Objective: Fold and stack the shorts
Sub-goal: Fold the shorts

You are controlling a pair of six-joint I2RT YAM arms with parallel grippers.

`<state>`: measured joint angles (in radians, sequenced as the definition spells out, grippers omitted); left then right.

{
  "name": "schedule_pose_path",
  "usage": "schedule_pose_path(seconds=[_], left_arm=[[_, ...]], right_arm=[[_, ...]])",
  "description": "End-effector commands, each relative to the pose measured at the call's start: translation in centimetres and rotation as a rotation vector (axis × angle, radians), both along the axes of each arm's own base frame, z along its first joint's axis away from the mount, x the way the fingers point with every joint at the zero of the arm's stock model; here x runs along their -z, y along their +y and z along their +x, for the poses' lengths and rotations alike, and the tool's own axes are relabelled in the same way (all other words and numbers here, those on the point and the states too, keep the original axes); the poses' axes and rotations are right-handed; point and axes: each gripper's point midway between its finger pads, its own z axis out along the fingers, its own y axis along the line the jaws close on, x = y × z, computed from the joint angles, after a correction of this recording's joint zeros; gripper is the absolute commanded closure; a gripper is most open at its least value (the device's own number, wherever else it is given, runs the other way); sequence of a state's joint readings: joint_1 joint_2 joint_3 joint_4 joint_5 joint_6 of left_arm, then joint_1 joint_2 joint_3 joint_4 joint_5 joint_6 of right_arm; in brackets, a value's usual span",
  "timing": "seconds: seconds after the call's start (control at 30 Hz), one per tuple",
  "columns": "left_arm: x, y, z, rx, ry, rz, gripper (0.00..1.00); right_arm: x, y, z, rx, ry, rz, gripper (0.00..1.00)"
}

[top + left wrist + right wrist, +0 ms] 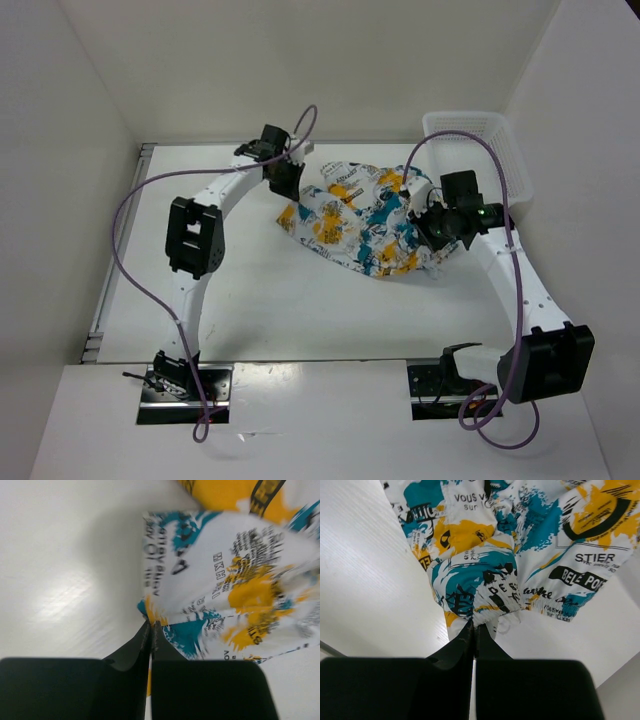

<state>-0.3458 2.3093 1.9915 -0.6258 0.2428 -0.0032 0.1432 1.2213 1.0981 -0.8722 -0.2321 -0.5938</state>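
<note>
Basket: white mesh basket (466, 116) sits at the desk's (300, 305) far corner, beyond the right tool (474, 627) and off to its outer side. Its contents cannot be made out from the top view.

Shorts (365, 225): on the desk between the two tools, crumpled, not folded. Long axis runs from the left tool (151, 625) across to the right tool, the right end sitting a little nearer the arm bases. One end is at each tool's tips.

Left tool: fingers together, pinching the cloth edge at the very tip; a yellow sliver of fabric shows along the seam between the fingers.

Right tool: fingers together, clamped on a gathered hem, the cloth puckering toward the tips.

Print, right wrist view: "VOUS" with "sur" beneath, just ahead of the tips; "STIER" in black, and a black banner starting "BELE", ahead and to the right. Left wrist view: lettering blurred, not readable.
</note>
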Motion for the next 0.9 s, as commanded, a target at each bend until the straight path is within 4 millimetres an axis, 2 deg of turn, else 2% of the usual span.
schedule_pose_path(seconds=[0.0,0.03,0.07,0.1,0.13,0.17,0.2,0.23,0.27,0.3,0.37,0.4,0.43,0.47,0.5,0.53,0.6,0.63,0.7,0.77,0.8,0.83,0.87], left_arm=[[-14.9,3.2,2.9,-0.023,-0.223,-0.170,1.00],[-17.6,4.5,2.8,-0.038,-0.259,-0.185,1.00],[-19.8,5.6,3.1,-0.056,-0.301,-0.191,1.00],[-23.9,7.8,3.8,-0.095,-0.393,-0.197,1.00],[-26.1,8.7,3.6,-0.109,-0.434,-0.201,1.00],[-28.2,9.9,2.8,-0.132,-0.462,-0.193,1.00],[-30.1,11.4,2.6,-0.157,-0.501,-0.193,1.00],[-33.7,12.2,1.9,-0.165,-0.581,-0.203,1.00],[-36.0,13.0,0.6,-0.175,-0.624,-0.206,1.00],[-38.1,14.8,0.2,-0.217,-0.683,-0.191,1.00],[-43.6,16.6,-2.5,-0.250,-0.819,-0.190,1.00],[-45.4,17.3,-3.6,-0.261,-0.867,-0.189,1.00],[-47.7,18.8,-5.2,-0.300,-0.932,-0.174,1.00],[-49.8,19.3,-6.7,-0.307,-0.990,-0.175,1.00],[-50.9,20.0,-7.7,-0.325,-1.022,-0.167,1.00],[-52.4,20.6,-9.4,-0.346,-1.064,-0.159,1.00],[-53.9,21.3,-11.2,-0.372,-1.106,-0.148,1.00],[-54.8,21.7,-12.7,-0.391,-1.133,-0.140,1.00],[-55.7,21.5,-14.9,-0.389,-1.156,-0.142,1.00],[-54.5,21.5,-15.0,-0.394,-1.107,-0.136,1.00],[-54.5,21.1,-16.2,-0.378,-1.104,-0.144,1.00],[-53.9,20.7,-16.4,-0.359,-1.079,-0.152,1.00],[-51.9,20.5,-15.7,-0.351,-1.010,-0.152,1.00]], right_arm=[[-6.4,0.8,4.5,0.095,-0.204,0.090,1.00],[-9.6,1.1,6.4,0.108,-0.281,0.119,1.00],[-11.3,1.3,7.1,0.120,-0.312,0.138,1.00],[-13.2,1.5,8.0,0.128,-0.355,0.158,1.00],[-16.3,1.9,9.3,0.125,-0.417,0.186,1.00],[-17.8,2.0,9.8,0.134,-0.443,0.204,1.00],[-20.9,2.3,10.2,0.129,-0.507,0.233,1.00],[-21.7,2.4,10.8,0.140,-0.516,0.249,1.00],[-23.3,2.7,10.7,0.133,-0.545,0.272,1.00],[-25.8,2.7,10.7,0.133,-0.600,0.292,1.00],[-28.5,2.9,10.2,0.128,-0.650,0.320,1.00],[-30.7,3.0,9.7,0.120,-0.696,0.345,1.00],[-31.6,2.7,9.1,0.119,-0.715,0.350,1.00],[-32.5,2.6,8.5,0.116,-0.736,0.355,1.00],[-33.0,2.8,8.0,0.102,-0.747,0.364,1.00],[-33.9,3.1,6.4,0.083,-0.761,0.389,1.00],[-33.9,3.6,5.2,0.051,-0.752,0.418,1.00],[-33.7,4.2,4.3,0.024,-0.733,0.445,1.00],[-33.6,4.3,3.1,0.011,-0.736,0.452,1.00],[-33.3,4.7,1.7,-0.030,-0.728,0.461,1.00],[-32.9,4.9,1.3,-0.047,-0.714,0.459,1.00],[-32.5,5.1,0.8,-0.061,-0.697,0.467,1.00],[-31.4,5.7,0.5,-0.088,-0.661,0.481,1.00]])
